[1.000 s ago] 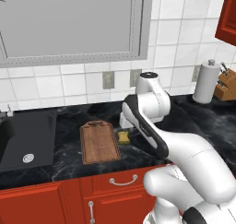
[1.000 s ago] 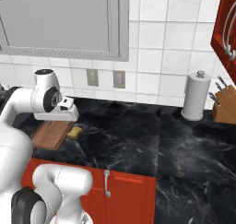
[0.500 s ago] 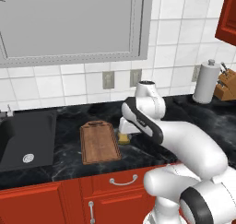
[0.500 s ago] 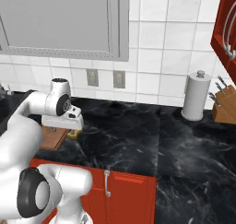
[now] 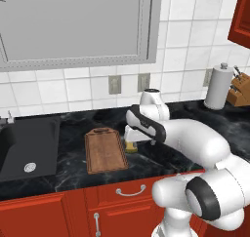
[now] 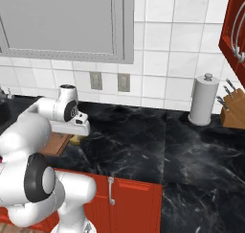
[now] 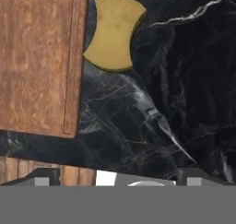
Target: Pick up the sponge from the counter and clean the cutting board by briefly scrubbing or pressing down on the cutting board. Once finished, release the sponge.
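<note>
The yellow sponge [image 7: 115, 32] lies flat on the black counter [image 7: 166, 98], touching the right rim of the brown wooden cutting board [image 7: 39, 57]. In the left base view the sponge [image 5: 131, 147] peeks out under the hand, just right of the cutting board [image 5: 104, 152]. My gripper [image 5: 131, 137] hangs close above the sponge, pointing down. It is open, its fingertips [image 7: 44, 176] stand wide apart and nothing is between them. From the right side the gripper [image 6: 79, 132] covers only the upper part of the sponge [image 6: 76, 140].
A black sink basin [image 5: 27, 148] lies left of the board. At the counter's far right stand a paper towel roll [image 5: 218, 87] and a knife block [image 5: 239, 92]. Bare black counter [image 6: 143, 141] stretches right of the sponge.
The arm has swung forward and down, bringing the hand low over the sponge. The jaws stay wide open. Sponge and board have not moved.
</note>
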Robot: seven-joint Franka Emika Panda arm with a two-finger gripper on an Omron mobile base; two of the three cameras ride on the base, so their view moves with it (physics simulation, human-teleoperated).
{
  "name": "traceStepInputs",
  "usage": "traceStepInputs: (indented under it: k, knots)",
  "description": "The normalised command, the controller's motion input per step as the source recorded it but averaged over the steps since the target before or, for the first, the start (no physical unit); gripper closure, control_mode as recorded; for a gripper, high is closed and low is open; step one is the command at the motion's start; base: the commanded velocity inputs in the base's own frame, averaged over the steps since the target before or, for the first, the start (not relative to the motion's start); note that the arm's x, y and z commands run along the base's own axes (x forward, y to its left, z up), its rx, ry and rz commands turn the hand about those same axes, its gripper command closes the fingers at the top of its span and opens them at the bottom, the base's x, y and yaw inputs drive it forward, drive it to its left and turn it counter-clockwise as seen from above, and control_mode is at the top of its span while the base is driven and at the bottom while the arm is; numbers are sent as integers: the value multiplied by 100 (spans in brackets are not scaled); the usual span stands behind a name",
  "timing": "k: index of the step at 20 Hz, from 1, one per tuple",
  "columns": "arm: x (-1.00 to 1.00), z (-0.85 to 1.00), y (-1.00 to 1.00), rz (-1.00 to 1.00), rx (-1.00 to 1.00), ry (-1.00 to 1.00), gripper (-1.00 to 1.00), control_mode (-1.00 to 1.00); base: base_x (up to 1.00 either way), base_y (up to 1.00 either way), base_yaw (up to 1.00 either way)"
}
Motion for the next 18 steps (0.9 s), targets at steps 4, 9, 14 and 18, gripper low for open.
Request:
traceStepInputs:
  k: [4,9,14,18]
  knots:
    - [37,-19,0,0,0,0,-100,-100,0,0,0]
    - [31,-23,0,0,0,0,-100,-100,0,0,0]
    - [11,-19,5,-3,0,0,-100,-100,0,0,0]
    - [3,-11,9,-4,0,0,-100,-100,0,0,0]
